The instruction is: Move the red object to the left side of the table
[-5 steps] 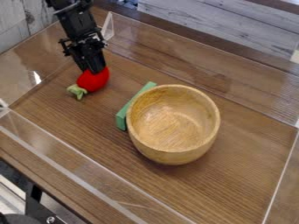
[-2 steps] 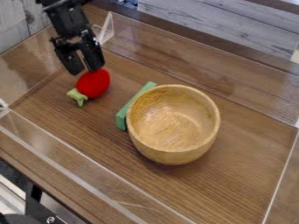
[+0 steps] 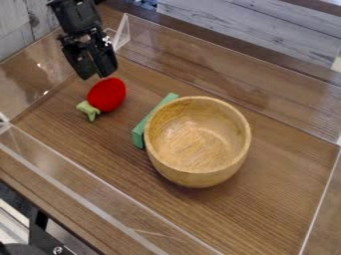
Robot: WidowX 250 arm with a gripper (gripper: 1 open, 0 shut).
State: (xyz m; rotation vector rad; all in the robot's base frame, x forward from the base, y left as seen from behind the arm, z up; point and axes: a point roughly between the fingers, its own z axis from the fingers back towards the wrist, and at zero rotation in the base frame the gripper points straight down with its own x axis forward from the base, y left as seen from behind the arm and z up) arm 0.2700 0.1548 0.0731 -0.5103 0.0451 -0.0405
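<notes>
Red object [image 3: 106, 93] is seen resting on the counter [image 3: 80, 139] at its left side — placement judged essentially done; claw [image 3: 92, 66] is released, hovering just above it.

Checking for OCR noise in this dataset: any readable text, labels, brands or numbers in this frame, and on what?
None readable.
Red object: no print.
Wooden bowl: bare wood, no mark.
Green block: mostly hidden behind the bowl, no print on the visible part.
Pincer and arm: black, no legible label at this resolution.
Table and acrylic walls: no signs.
</notes>
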